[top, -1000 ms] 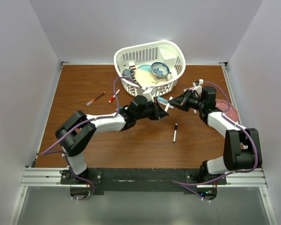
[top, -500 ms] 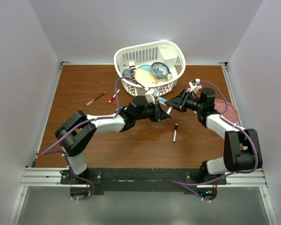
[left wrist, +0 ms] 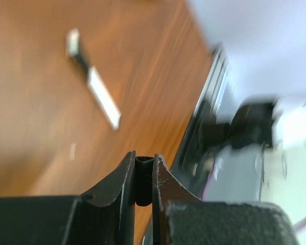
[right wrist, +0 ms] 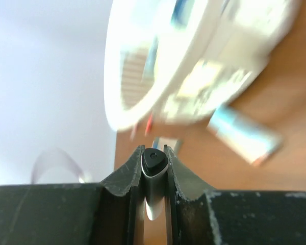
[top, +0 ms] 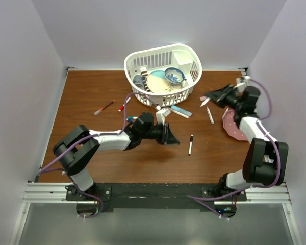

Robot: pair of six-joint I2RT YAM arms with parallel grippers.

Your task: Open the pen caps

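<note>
Inside left claw (left wrist: 143, 159), cap (left wrist: 144, 182); right claw (right wrist: 153, 150), marker (right wrist: 153, 176).

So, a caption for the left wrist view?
Jaws shut on small black piece; black-and-white pen on brown wooden table.

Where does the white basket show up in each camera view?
Top external: basket at the far middle of the table.
Left wrist: not in it.
Right wrist: basket blurred, across the top, beyond the fingers.
Shared landmark: the brown table, visible in all three views.
</note>
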